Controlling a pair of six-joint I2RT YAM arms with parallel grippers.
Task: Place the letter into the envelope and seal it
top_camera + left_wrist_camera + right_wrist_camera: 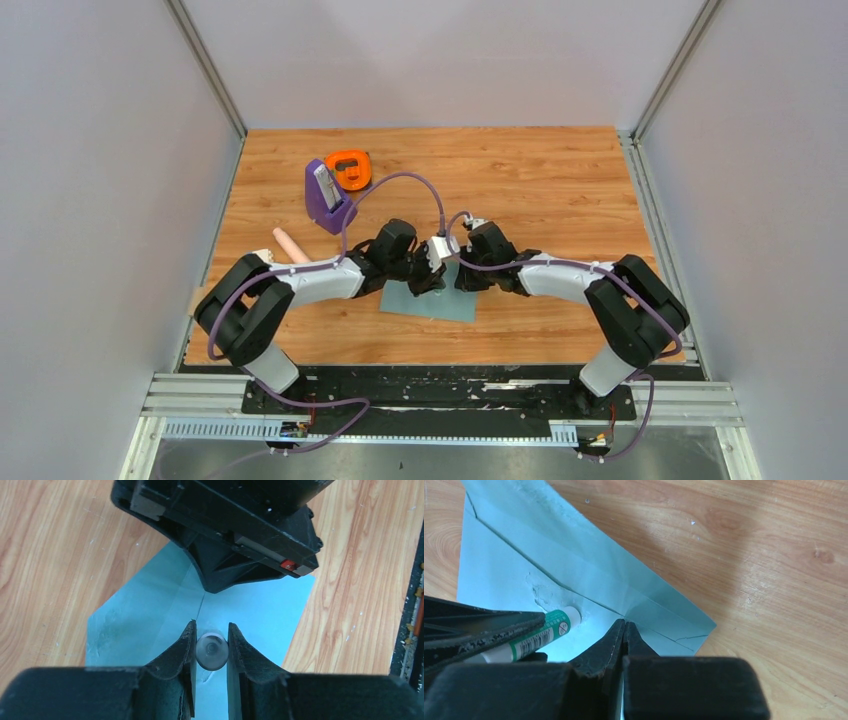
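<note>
The grey-teal envelope (pixel 432 303) lies flat on the wooden table between both arms, its folds showing in the left wrist view (pixel 140 615) and the right wrist view (pixel 514 570). My left gripper (pixel 211 627) is shut on a white and green glue stick (pixel 212 651). The stick's tip (pixel 569 616) touches the envelope, with smeared patches beside it. My right gripper (pixel 625 625) is shut with nothing in it, its tips resting on the envelope beside a fold line. In the top view the left gripper (pixel 428 270) and the right gripper (pixel 466 272) meet over the envelope. The letter is out of view.
A purple holder (pixel 328 197) and an orange tape dispenser (pixel 350 168) stand at the back left. A pinkish cylinder (pixel 288 245) lies near the left arm. The right gripper's black body (pixel 225 530) fills the top of the left wrist view.
</note>
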